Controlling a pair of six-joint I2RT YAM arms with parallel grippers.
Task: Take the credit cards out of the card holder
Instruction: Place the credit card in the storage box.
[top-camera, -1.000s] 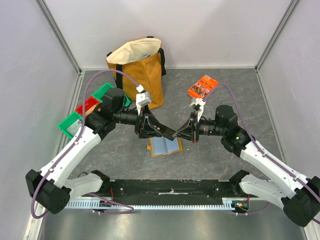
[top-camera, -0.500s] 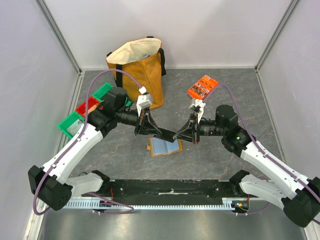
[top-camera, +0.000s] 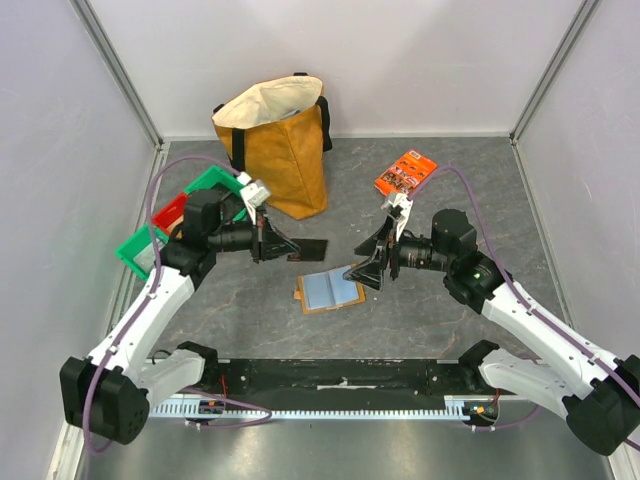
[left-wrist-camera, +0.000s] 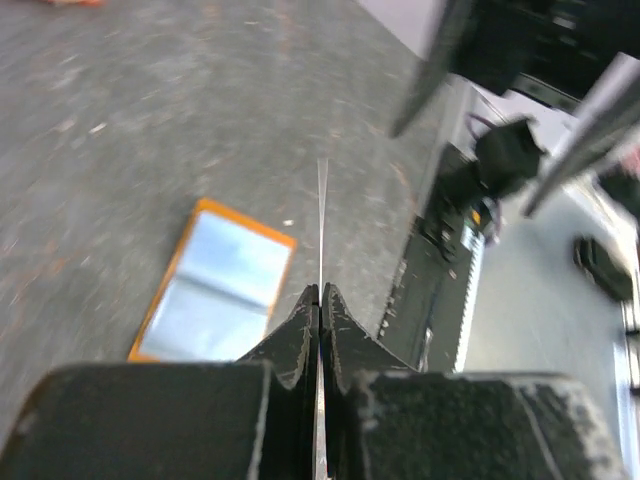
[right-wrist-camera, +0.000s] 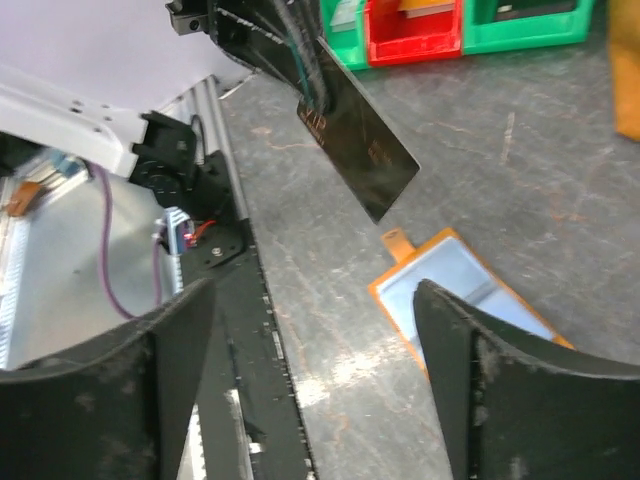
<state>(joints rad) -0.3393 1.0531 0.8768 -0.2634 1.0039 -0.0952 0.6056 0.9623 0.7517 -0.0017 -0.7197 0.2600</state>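
1. The card holder (top-camera: 330, 291) lies opened flat on the table (top-camera: 500, 190), near the middle and just ahead of the arm bases, its pale blue-grey pockets facing up inside a tan rim
2. One dark card (top-camera: 306, 249) is out of it, held in the air up and to the left of the holder and apart from it; the left wrist view shows this card edge-on
3. The left gripper (top-camera: 283, 248) is clenched on that card's left end
4. The right gripper (top-camera: 362, 272) hangs by the holder's upper right corner, jaws spread wide, grasping nothing
5. Further back stand a mustard tote bag (top-camera: 280, 150) and an orange packet (top-camera: 406, 172); green and red bins (top-camera: 165, 225) sit by the left wall
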